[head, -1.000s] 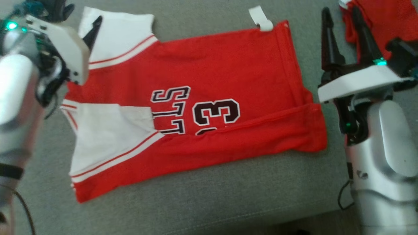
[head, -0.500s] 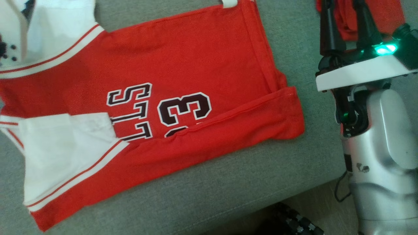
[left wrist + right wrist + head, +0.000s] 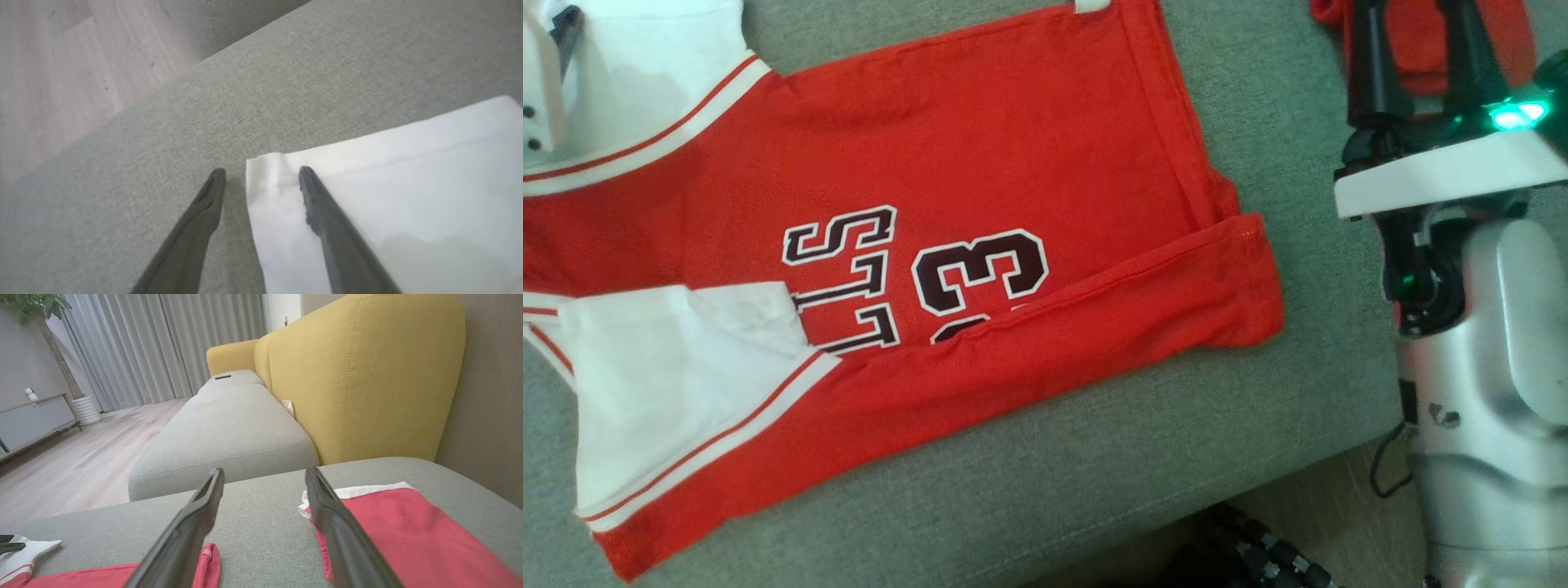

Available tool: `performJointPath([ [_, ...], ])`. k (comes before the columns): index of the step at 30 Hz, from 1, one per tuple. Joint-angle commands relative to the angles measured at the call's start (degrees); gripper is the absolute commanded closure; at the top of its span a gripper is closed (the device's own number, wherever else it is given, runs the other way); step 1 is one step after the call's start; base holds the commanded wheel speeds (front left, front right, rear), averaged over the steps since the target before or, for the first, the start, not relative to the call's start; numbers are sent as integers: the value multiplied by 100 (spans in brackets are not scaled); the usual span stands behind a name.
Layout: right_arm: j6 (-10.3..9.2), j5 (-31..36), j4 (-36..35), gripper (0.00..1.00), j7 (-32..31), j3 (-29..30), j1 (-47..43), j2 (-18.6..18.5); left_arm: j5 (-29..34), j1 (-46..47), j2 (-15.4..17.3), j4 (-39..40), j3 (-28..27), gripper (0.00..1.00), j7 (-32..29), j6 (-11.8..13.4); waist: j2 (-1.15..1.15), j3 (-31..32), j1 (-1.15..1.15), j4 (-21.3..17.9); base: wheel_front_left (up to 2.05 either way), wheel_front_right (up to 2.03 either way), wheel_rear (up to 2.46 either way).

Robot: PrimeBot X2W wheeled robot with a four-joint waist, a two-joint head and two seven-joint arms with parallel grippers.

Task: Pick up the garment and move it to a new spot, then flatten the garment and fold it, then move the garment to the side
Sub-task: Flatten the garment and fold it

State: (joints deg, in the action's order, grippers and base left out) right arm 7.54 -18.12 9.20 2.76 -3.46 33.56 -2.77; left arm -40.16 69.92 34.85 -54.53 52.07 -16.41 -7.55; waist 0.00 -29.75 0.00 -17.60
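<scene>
Red jersey [image 3: 980,163] on grey sofa [image 3: 1094,474], left jaws closing on its white edge, right jaws released by other red garment [image 3: 1417,41]

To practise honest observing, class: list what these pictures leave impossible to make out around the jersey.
Head view: jersey lettering partly covered by its own folded-over side; sleeve end cut by the left edge.
Head view: second red garment cut by the top edge, partly behind the right hand.
Right wrist view: dark item on the far cushion, too small to identify.
</scene>
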Motion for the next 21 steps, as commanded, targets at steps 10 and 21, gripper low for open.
performJointPath([
  [10, -5, 370, -227, 0, -247, 427, 165, -10, -281, 257, -38, 251, 209, 100, 574, 7, 0, 265, 0, 340, 0, 0, 0],
  [21, -5, 418, 379, 0, -852, 448, 47, -262, -187, 177, -707, 583, 361, 100, 2166, 8, 0, 933, 0, 1385, 0, 0, 0],
])
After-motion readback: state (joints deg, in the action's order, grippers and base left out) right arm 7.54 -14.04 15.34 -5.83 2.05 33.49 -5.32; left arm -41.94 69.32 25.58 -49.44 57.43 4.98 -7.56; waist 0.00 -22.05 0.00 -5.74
